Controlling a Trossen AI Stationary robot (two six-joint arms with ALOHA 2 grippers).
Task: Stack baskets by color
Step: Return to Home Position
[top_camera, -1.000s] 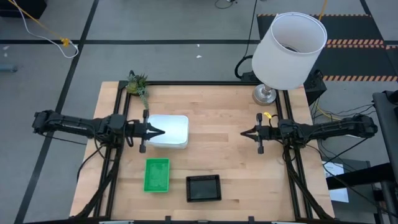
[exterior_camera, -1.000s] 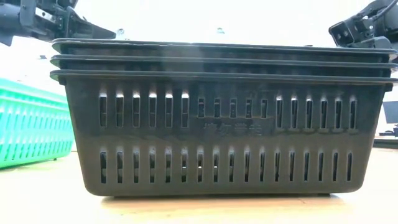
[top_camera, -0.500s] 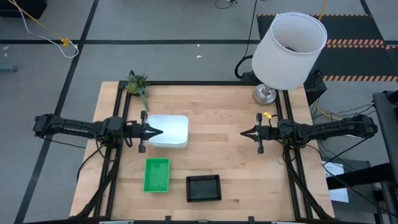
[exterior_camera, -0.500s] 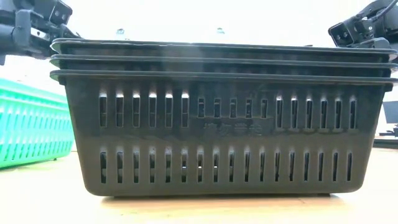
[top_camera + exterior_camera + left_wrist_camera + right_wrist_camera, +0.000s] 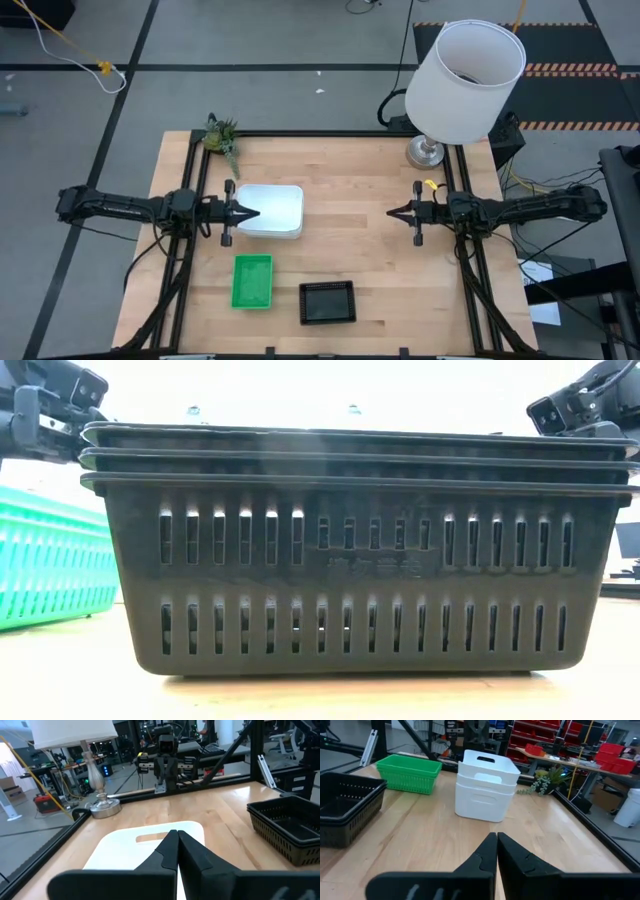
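Three stacks of baskets stand on the wooden table. The white stack [image 5: 274, 210] is at the left middle, the green stack [image 5: 252, 281] near the front left, and the black stack [image 5: 327, 302] near the front middle, its three nested rims [image 5: 360, 455] showing in the low view. My left gripper [image 5: 258, 212] is shut and points level, its tips over the left edge of the white stack's top [image 5: 125, 850]; no touch shows. My right gripper [image 5: 392, 213] is shut and hangs level at the table's right side, facing the white stack [image 5: 485, 790] across bare wood.
A lamp with a large white shade [image 5: 468, 80] stands on its metal foot [image 5: 425, 152] at the far right corner. A green plant sprig [image 5: 222, 138] lies at the far left corner. Black frame rails [image 5: 200, 180] run along the table's edges. Bare wood lies between the two grippers.
My left gripper has drawn back a little toward the table's left edge and sunk slightly, staying level. The stacks and my right arm have kept still.
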